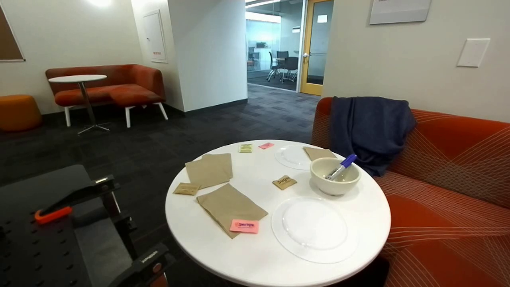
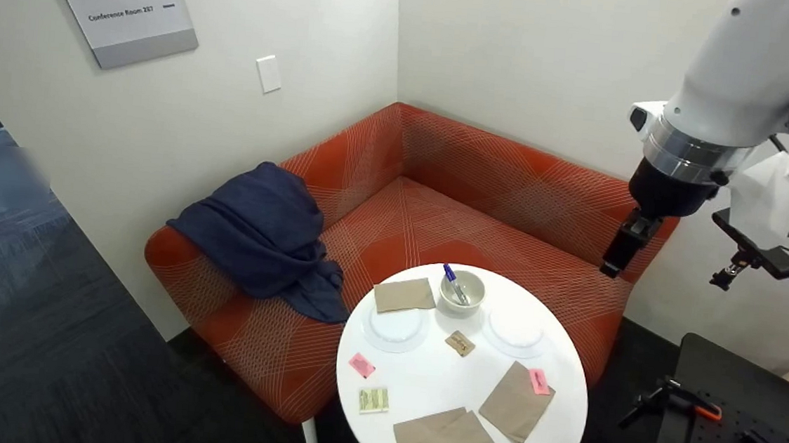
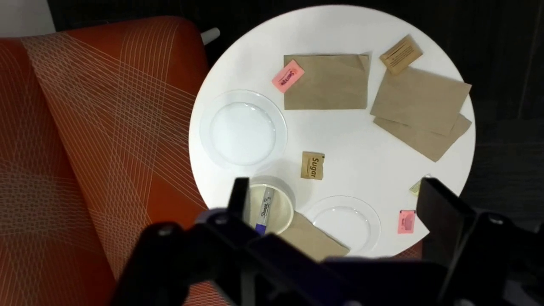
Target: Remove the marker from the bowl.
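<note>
The marker (image 1: 341,167) has a grey printed barrel and a blue-purple cap. It leans in the off-white bowl (image 1: 334,188), its cap end sticking up over the rim. Marker (image 2: 454,283) and bowl (image 2: 475,292) also show in an exterior view, near the sofa side of the table. My gripper (image 2: 620,257) hangs above and to the right of the table there, apart from the bowl. In the wrist view my gripper (image 3: 333,187) is open with nothing between its fingers. The left finger overlaps the bowl (image 3: 284,212) in that view, and the marker (image 3: 264,209) lies just right of that finger.
Two clear plates (image 1: 314,223) (image 3: 344,221) flank the bowl on the round white table (image 1: 255,259). Brown napkins (image 1: 231,205), a sugar packet (image 1: 284,182) and pink packets (image 1: 244,226) lie around. A red sofa (image 2: 493,222) with a dark blue cloth (image 2: 260,232) borders the table.
</note>
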`<state>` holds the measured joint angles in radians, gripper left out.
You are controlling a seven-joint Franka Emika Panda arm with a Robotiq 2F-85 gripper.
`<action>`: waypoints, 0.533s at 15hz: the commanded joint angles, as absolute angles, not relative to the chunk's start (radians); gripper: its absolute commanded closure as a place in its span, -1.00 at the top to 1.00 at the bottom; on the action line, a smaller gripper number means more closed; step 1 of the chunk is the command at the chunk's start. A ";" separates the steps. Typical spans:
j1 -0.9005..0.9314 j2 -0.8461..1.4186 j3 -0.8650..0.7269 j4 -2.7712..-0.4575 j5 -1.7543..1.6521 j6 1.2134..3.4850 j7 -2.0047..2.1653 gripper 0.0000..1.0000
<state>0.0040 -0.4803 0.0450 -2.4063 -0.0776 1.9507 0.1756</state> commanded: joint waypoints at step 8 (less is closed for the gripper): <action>-0.066 -0.173 -0.025 -2.313 -0.151 2.232 0.131 1.00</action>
<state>-0.0486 -0.2770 -0.0199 -2.3698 -0.1292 2.1617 0.1398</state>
